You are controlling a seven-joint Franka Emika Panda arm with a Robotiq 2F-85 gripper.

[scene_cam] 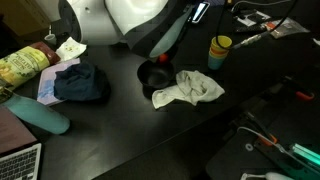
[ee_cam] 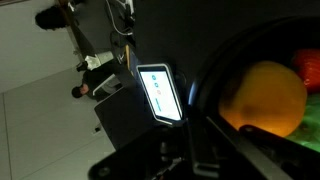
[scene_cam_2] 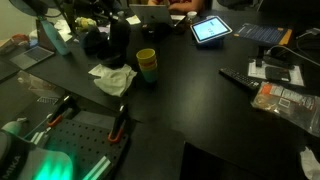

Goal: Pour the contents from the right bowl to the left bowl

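In the wrist view the hand (ee_cam: 195, 160) is a dark mass at the bottom edge, right up against the rim of the small round black bowl (ee_cam: 212, 75). Its fingers merge with the dark bowl, but they are clamped on the rim. Inside the bowl lies the round orange toy ball (ee_cam: 265, 98), with a sliver of green (ee_cam: 300, 147) below it that is probably the bright green ball.

In an exterior view a dark round bowl shape (scene_cam: 154, 74) sits on the black counter (scene_cam: 130, 140) under the arm, just beside a crumpled white cloth (scene_cam: 195, 88). It is black on black, and the wider black bowl cannot be picked out with certainty. Farther back stand a yellow plastic cup (scene_cam: 220, 47) and a lit tablet (ee_cam: 158, 92).

With the balls in the small bowl, the pour seems not yet done; this looks like the pouring step. Next, the hand needs a slow further tilt so the balls roll in rather than bounce out.
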